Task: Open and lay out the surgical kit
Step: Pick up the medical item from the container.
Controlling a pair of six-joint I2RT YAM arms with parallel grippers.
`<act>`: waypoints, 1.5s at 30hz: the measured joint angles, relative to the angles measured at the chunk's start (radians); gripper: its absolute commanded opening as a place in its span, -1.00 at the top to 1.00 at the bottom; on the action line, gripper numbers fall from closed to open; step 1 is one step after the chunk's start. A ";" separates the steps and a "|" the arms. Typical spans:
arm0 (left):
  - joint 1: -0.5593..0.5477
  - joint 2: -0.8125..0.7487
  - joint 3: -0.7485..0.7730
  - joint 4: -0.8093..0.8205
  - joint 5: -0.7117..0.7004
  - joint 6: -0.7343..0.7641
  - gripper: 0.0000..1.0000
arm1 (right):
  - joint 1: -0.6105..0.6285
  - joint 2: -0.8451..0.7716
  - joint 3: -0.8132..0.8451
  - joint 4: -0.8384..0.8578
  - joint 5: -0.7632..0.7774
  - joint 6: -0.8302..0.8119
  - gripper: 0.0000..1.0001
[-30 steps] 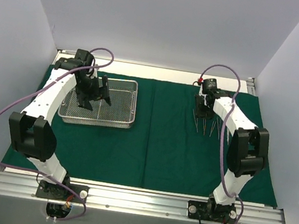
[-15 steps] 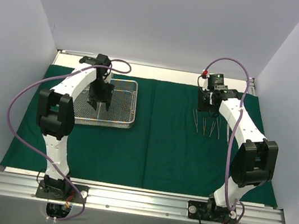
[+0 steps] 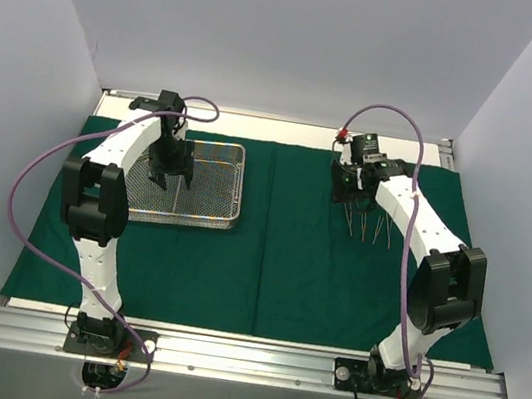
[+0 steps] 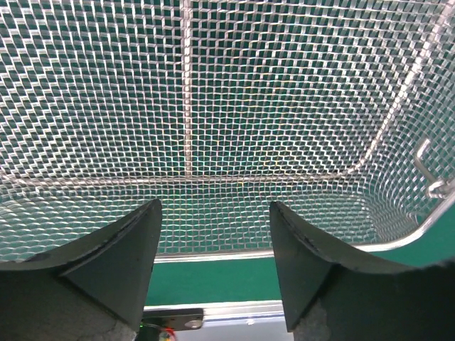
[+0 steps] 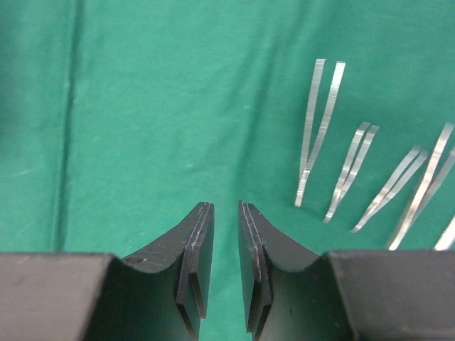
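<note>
The dark green cloth (image 3: pixel 266 260) lies spread flat on the table. The silver wire-mesh tray (image 3: pixel 231 216) stands on its far left part. My left gripper (image 3: pixel 171 172) hangs inside the tray, open and empty. In the left wrist view, its fingers (image 4: pixel 121 263) frame bare mesh (image 4: pixel 284 106) with no instruments on it. Several slim steel forceps (image 3: pixel 370 226) lie side by side on the cloth at the far right. My right gripper (image 3: pixel 346 194) hovers just left of them. In the right wrist view its jaws (image 5: pixel 225 241) stand a narrow gap apart and hold nothing. The forceps (image 5: pixel 318 128) lie to their right.
White walls close in the table on the left, back and right. The metal table rail (image 3: pixel 242 353) with both arm bases runs along the near edge. A fold line (image 3: pixel 266 220) runs down the middle of the cloth.
My right gripper has lifted off the row of forceps and moved left. My left arm has swung its elbow up, and its gripper has shifted slightly within the tray.
</note>
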 measured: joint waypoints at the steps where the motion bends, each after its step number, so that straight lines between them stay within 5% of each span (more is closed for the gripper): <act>1: 0.001 -0.004 -0.016 0.011 -0.005 -0.019 -0.45 | 0.008 0.005 0.000 0.001 -0.006 -0.002 0.57; 9: 0.044 -0.009 -0.043 0.091 -0.064 -0.056 -0.53 | 0.017 0.048 -0.002 0.029 -0.046 -0.029 0.58; 24: 0.086 0.120 0.063 0.338 -0.155 0.116 -0.72 | 0.017 0.048 -0.044 0.053 -0.079 -0.040 0.59; 45: 0.172 0.200 0.018 0.519 -0.213 0.512 -0.39 | 0.018 -0.063 -0.172 0.060 -0.107 -0.031 0.62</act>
